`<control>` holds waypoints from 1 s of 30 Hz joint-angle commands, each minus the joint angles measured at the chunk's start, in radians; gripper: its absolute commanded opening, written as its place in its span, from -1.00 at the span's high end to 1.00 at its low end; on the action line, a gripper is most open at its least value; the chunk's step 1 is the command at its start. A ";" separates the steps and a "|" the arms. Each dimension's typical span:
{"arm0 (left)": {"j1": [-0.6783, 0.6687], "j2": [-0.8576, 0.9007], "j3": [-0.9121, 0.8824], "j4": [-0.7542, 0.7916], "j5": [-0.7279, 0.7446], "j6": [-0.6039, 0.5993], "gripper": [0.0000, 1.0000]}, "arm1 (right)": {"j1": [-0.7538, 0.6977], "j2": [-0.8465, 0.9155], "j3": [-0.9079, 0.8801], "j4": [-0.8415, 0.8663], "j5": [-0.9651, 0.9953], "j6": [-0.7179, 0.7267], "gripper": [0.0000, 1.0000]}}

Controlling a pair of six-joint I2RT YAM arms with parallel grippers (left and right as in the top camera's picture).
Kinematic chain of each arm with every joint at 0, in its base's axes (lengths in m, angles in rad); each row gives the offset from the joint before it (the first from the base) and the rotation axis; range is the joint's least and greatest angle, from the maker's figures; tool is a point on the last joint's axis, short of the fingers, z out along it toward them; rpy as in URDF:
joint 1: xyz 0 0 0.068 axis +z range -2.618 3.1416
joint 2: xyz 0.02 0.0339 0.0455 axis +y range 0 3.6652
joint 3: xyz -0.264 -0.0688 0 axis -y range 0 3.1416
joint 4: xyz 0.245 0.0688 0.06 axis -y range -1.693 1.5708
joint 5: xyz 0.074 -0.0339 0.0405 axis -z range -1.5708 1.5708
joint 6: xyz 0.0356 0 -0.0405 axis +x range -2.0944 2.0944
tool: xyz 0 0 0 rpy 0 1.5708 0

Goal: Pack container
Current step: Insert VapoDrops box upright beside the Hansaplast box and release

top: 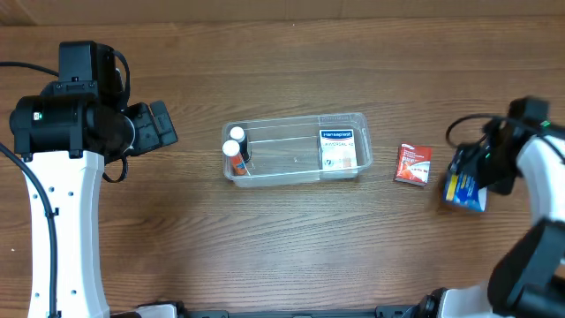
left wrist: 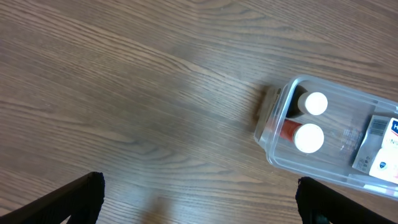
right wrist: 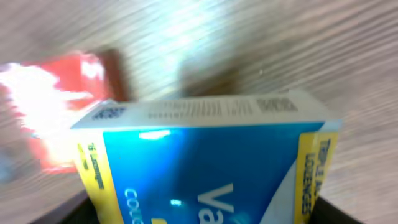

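The clear plastic container (top: 296, 150) lies at the table's middle. It holds two white-capped bottles (top: 235, 147) at its left end and a white-and-blue plaster box (top: 336, 148) at its right end. In the left wrist view the container (left wrist: 336, 134) and the bottles (left wrist: 309, 137) are at the right. My left gripper (left wrist: 199, 202) is open and empty, left of the container. My right gripper (top: 468, 181) is shut on a blue-and-yellow box (right wrist: 205, 162), which fills the right wrist view, at the table's right.
A small red packet (top: 412, 164) lies on the wood between the container and the blue-and-yellow box; it shows blurred in the right wrist view (right wrist: 56, 106). Bare wood lies around the left gripper.
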 commanded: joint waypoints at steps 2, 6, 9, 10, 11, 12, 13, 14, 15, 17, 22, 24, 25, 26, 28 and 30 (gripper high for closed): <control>0.004 0.006 0.000 0.000 -0.006 0.022 -1.00 | 0.085 -0.167 0.178 -0.131 -0.087 0.122 -0.15; 0.004 0.006 0.000 -0.001 -0.006 0.023 -1.00 | 0.348 -0.253 0.307 -0.222 -0.028 0.229 -0.06; 0.004 0.006 0.000 -0.007 -0.005 0.022 -1.00 | 0.583 -0.249 0.367 -0.238 0.057 0.297 -0.06; 0.004 0.006 0.000 -0.010 -0.005 0.022 -1.00 | 0.668 -0.248 0.370 -0.220 0.082 0.336 -0.06; 0.004 0.006 0.000 -0.011 -0.005 0.022 -1.00 | 0.752 -0.240 0.371 -0.188 0.082 0.368 -0.05; 0.004 0.006 0.000 -0.011 -0.005 0.022 -1.00 | 0.801 -0.228 0.373 -0.163 0.082 0.389 -0.04; 0.004 0.006 0.000 -0.012 -0.005 0.022 -1.00 | 0.868 -0.199 0.383 -0.124 0.082 0.414 -0.02; 0.004 0.006 0.000 -0.014 -0.005 0.021 -1.00 | 0.924 -0.153 0.411 -0.091 0.082 0.421 -0.02; 0.004 0.006 0.000 -0.014 -0.005 0.021 -1.00 | 0.941 -0.131 0.426 -0.083 0.083 0.430 -0.02; 0.004 0.006 0.000 -0.015 -0.004 0.021 -1.00 | 0.983 -0.037 0.496 -0.076 0.095 0.445 -0.02; 0.004 0.006 0.000 -0.021 0.002 0.022 -1.00 | 0.963 0.210 0.563 -0.056 0.097 0.525 -0.05; 0.004 0.006 0.000 -0.021 0.002 0.022 -1.00 | 0.956 0.264 0.563 -0.047 0.097 0.524 -0.04; 0.004 0.006 0.000 -0.021 0.002 0.022 -1.00 | 0.956 0.284 0.563 -0.044 0.097 0.525 -0.04; 0.004 0.006 0.000 -0.021 0.002 0.022 -1.00 | 0.956 0.304 0.563 -0.041 0.097 0.524 -0.04; 0.004 0.006 0.000 -0.021 0.002 0.022 -1.00 | 0.953 0.346 0.563 -0.027 0.097 0.524 -0.04; 0.004 0.006 0.000 -0.023 0.002 0.022 -1.00 | 0.951 0.380 0.563 -0.015 0.097 0.525 -0.04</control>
